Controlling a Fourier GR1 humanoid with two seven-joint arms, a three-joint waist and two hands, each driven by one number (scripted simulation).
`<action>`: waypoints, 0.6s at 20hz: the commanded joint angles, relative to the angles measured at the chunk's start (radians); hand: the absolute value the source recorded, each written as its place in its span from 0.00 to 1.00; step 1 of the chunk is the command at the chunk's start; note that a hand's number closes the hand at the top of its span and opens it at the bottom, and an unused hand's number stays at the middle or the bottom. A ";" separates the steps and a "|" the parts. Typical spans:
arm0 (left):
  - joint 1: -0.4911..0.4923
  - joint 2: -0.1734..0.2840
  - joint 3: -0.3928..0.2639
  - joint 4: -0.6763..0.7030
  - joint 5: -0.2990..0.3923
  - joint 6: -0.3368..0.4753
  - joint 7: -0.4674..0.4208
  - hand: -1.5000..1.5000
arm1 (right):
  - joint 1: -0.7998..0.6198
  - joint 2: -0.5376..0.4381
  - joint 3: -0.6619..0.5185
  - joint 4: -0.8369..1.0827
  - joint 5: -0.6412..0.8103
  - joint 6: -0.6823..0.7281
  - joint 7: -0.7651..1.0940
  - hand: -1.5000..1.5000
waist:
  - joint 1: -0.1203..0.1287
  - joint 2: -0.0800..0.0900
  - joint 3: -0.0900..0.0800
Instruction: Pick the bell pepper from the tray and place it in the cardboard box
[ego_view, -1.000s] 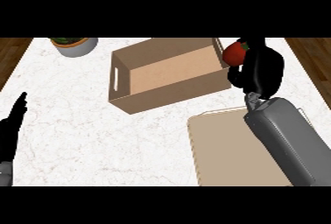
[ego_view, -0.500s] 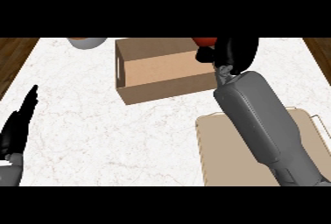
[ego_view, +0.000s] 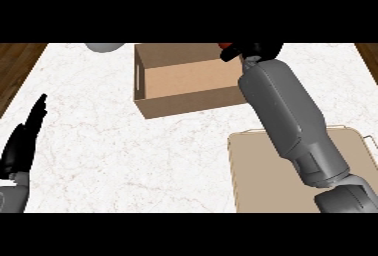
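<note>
Right hand: black right hand (ego_view: 255, 50) at top of frame, right of centre, w/ fingers curled round the red bell pepper (ego_view: 224, 46); only a sliver of red shows at its left side, rest hidden by the hand.
Pepper position: at the upper right corner of the open brown cardboard box (ego_view: 184, 77), over the far rim or just past it; can't tell which. Prob. held high so it passes the box wall before going down.
Right forearm: long grey forearm (ego_view: 288, 115) runs from lower right up across the box's right side, hiding that wall; reach is stretched bc the box sits at the far part of the white marble tabletop (ego_view: 111, 150).
Box: open side up, inside bare as far as visible, slot handle on the left wall; nothing in it yet.
Tray: flat beige tray (ego_view: 262, 175) at lower right, near edge of tabletop; no pepper on it, partly under the forearm.
Left hand: black left hand (ego_view: 22, 140) at left edge, fingers straight & up, resting, holds nothing.
Other: grey round thing (ego_view: 105, 46) at top left, cut off by frame; can't say what.
Step, as judged: carry nearly done; next needs the pepper lowered into the box's right end, then let go.
</note>
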 joint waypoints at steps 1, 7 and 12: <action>-0.042 -0.012 -0.003 0.049 -0.022 0.010 -0.016 0.50 | -0.035 -0.012 -0.060 0.183 0.001 -0.098 -0.048 1.00 | -0.005 0.003 0.000; -0.026 -0.041 -0.026 0.007 -0.028 0.018 -0.019 0.50 | -0.055 -0.032 -0.216 0.301 -0.135 -0.169 -0.125 0.00 | 0.024 0.016 0.001; -0.051 -0.029 -0.007 0.024 -0.027 0.009 -0.001 0.50 | -0.090 -0.023 -0.250 0.359 -0.161 -0.237 -0.259 0.00 | 0.022 0.014 0.001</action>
